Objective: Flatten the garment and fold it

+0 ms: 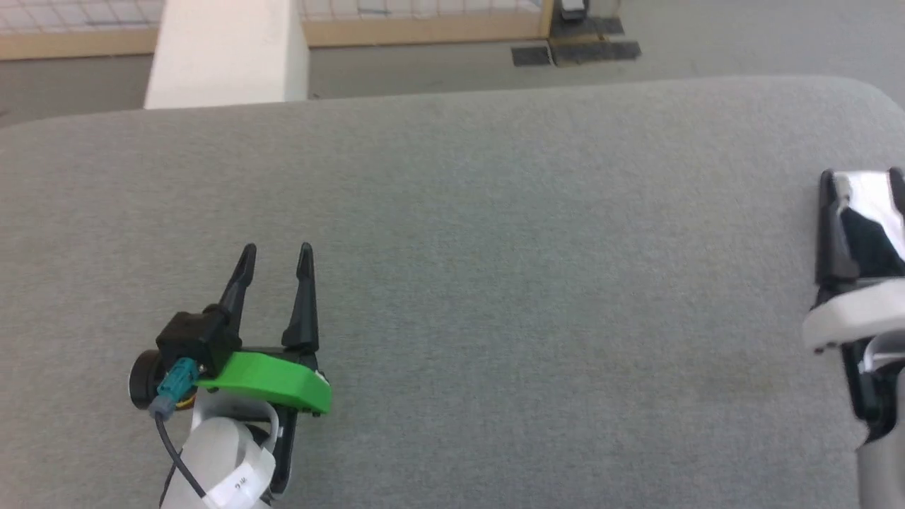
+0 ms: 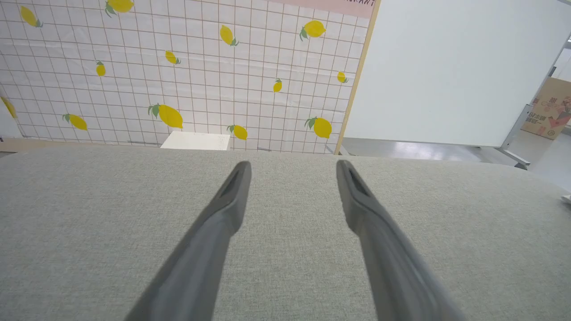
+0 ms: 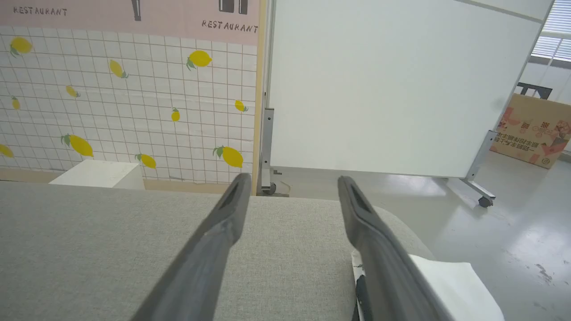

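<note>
The garment (image 1: 867, 201) is a small white-and-black bundle of cloth at the far right edge of the grey table (image 1: 495, 233). Its chest graphic and neck tape are hidden. My right gripper (image 1: 861, 177) hovers over it, open, and the cloth shows between its two fingers. In the right wrist view the garment (image 3: 450, 285) lies under and beside the right-hand finger of that open gripper (image 3: 292, 180), partly hidden by it. My left gripper (image 1: 276, 249) is open over bare table at the lower left, and nothing lies between its fingers (image 2: 236, 196).
A white block (image 1: 226, 53) stands beyond the table's far left edge, in front of a lemon-patterned tiled wall (image 2: 178, 80). A white rolling board (image 3: 392, 84) and a cardboard box (image 3: 533, 129) stand on the floor to the right.
</note>
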You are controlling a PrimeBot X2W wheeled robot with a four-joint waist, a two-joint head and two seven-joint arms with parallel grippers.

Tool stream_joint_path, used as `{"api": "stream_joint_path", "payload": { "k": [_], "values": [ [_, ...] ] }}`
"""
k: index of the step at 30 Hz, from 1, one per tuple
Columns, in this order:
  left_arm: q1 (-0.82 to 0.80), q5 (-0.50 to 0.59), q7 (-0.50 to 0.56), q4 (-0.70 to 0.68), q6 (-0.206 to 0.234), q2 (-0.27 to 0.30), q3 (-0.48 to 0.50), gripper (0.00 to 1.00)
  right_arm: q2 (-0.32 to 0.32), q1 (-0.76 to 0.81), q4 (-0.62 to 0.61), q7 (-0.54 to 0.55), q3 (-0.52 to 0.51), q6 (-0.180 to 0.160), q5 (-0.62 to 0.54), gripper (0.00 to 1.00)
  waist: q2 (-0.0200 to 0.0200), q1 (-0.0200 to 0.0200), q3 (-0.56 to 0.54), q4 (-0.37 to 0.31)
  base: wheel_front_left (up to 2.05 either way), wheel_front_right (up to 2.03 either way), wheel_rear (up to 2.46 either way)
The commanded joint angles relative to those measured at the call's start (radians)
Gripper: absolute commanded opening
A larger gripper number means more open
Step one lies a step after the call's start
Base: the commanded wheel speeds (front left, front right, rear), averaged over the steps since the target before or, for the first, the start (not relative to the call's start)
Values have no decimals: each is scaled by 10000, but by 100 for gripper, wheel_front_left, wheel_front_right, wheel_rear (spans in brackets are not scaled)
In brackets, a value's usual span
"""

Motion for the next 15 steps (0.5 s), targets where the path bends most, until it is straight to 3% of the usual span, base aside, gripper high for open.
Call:
{"api": "stream_joint_path", "payload": {
  "k": [1, 6, 15],
  "values": [
    [154, 40, -47, 58, 23, -70, -18, 100, 201, 379, -268, -116, 115, -17, 115, 100, 0, 1, -806, 840, 0, 0, 0],
    [399, 93, -48, 116, 31, -188, -138, 100, 748, 1464, -1065, -377, 222, -17, 101, 100, 0, 1, -1103, 1255, 0, 0, 0],
    [1020, 92, -48, 299, 78, -292, -229, 100, 1217, 2916, -1105, -685, 608, -17, -155, 100, 0, 1, -1783, 1538, 0, 0, 0]
  ]
}}
